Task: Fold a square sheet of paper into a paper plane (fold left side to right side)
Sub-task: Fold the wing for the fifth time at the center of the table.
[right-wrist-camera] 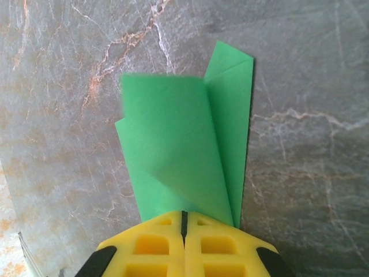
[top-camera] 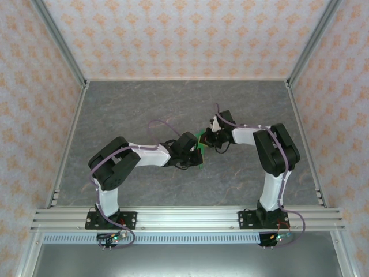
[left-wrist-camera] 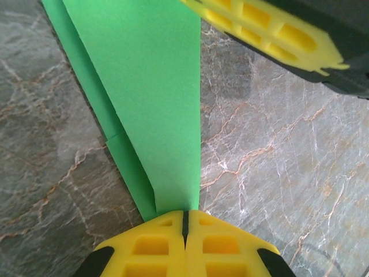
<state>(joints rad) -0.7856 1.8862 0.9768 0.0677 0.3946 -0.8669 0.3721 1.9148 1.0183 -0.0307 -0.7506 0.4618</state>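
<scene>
Green paper (right-wrist-camera: 179,144): at the middle of the worktop (top-camera: 127,109), between the two arms' tips; already creased into a narrow angular shape with several overlapping layers; one flap looks raised off the layers under it, its far edge blurred in the right wrist view.
Left claw (left-wrist-camera: 185,218): fingers pressed together with no gap, pinching the narrow near end of a long tapering flap.
Right claw (right-wrist-camera: 184,218): fingers likewise closed tight, holding the paper's edge where the layers meet; one of its yellow fingers (left-wrist-camera: 277,32) sits at the far right of the left wrist view, close to the flap.
Tear: both claws grip the same thin piece; if they pull apart or twist against each other, it would likely rip at a crease or at a pinch point.
Slip: each grip takes only a small margin of paper; a quick sweep could pull the edge free, and the flap would spring back open.
Skewed fold: if the left side is carried over without its edge meeting the right edge, the crease would probably land off the centre line and the dart would come out lopsided.
Collision: the claws work very near each other; a wide arc from either arm could knock the other and drag the paper across the worktop.
</scene>
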